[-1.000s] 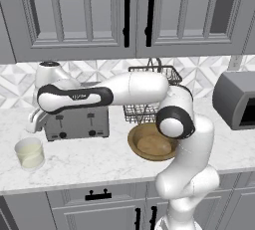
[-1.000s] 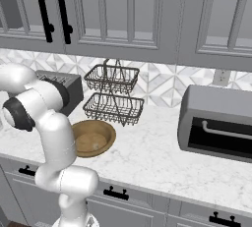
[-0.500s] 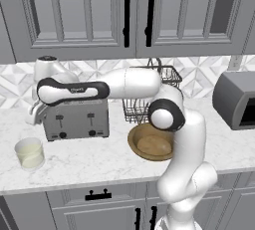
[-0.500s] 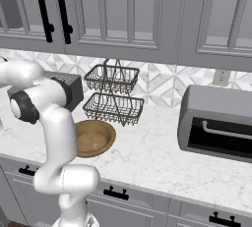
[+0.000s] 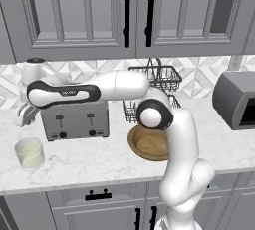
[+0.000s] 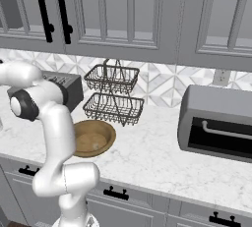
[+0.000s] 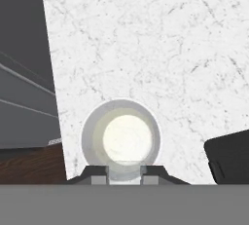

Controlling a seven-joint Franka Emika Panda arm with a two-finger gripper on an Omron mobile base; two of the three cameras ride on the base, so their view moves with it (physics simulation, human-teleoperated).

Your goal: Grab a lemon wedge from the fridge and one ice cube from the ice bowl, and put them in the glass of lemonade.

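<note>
The glass of lemonade (image 5: 30,153) stands on the counter at the far left, in front of the toaster. My arm reaches left across the toaster, and my gripper (image 5: 23,118) hangs a little above and behind the glass, pointing down. From the hand view I look straight down into the glass of lemonade (image 7: 121,139), full of pale yellowish liquid. My gripper (image 7: 124,174) is shut on a small pale translucent block, which looks like the ice cube (image 7: 124,172). The brown ice bowl (image 5: 149,144) sits near the arm's base. The lemon wedge and the fridge are out of view.
A grey toaster (image 5: 74,119) stands right of the glass, under my arm. Behind the bowl (image 6: 93,137) is a two-tier wire basket (image 6: 113,93). A dark microwave (image 6: 219,123) sits at the right. The counter's front edge (image 7: 53,121) runs just left of the glass in the hand view.
The forearm has lifted and swung a little further left, bringing the hand over the glass. The glass, toaster and bowl have not moved.
</note>
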